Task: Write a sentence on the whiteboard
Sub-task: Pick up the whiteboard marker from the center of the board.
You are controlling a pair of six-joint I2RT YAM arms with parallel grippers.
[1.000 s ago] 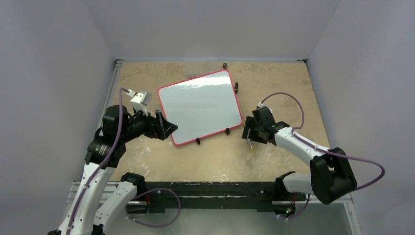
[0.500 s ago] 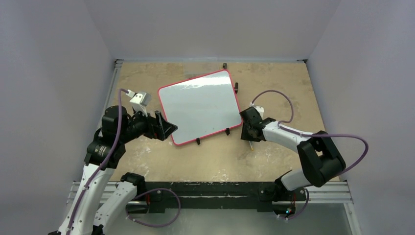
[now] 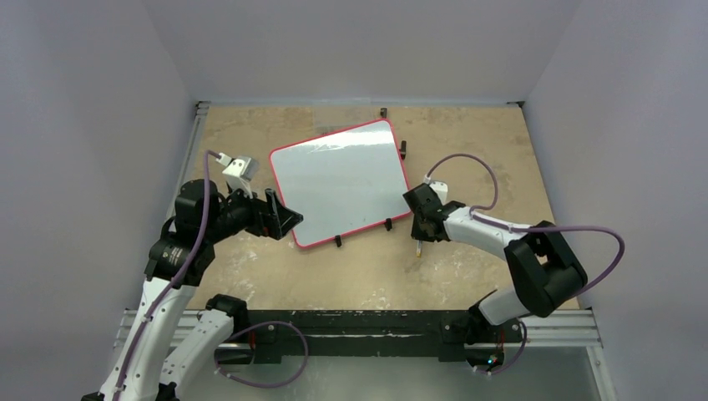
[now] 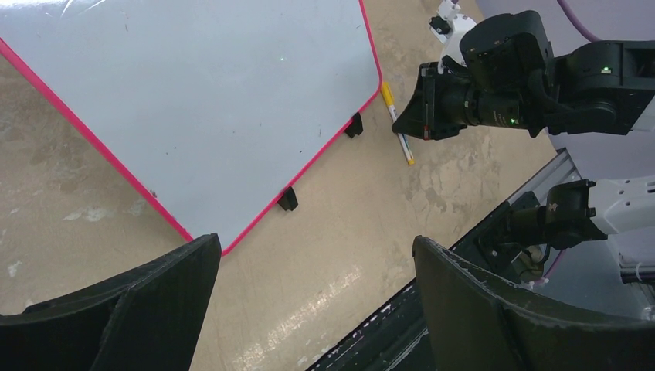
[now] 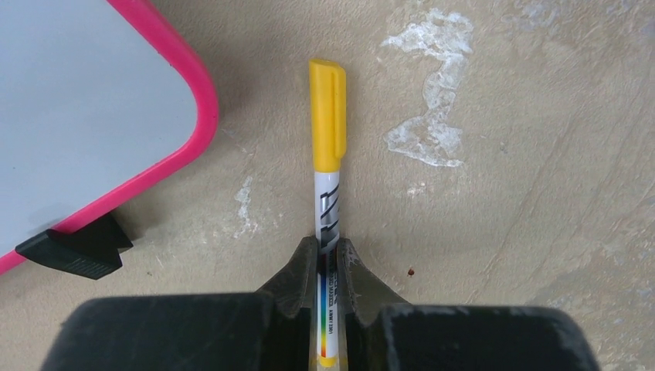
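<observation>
The whiteboard (image 3: 341,182) lies tilted on the tan table, its red-pink rim around a blank pale face (image 4: 193,100); no sentence is in view on it. A marker (image 5: 327,139) with a yellow cap lies flat on the table just off the board's near right corner (image 5: 193,116), cap pointing away from the wrist. My right gripper (image 5: 327,249) is shut on the marker's white barrel, low at the table (image 3: 420,227). My left gripper (image 4: 315,247) stands wide open with nothing between its fingers, hovering by the board's near left corner (image 3: 284,219).
Small black clips (image 3: 338,241) (image 3: 387,224) (image 5: 77,249) hold the board's edges, with another on its right side (image 3: 402,150). A black rail (image 3: 359,322) runs along the near table edge. Grey walls close in on three sides.
My right gripper's jaws closed on the marker's barrel. The left arm and the board stayed still.
</observation>
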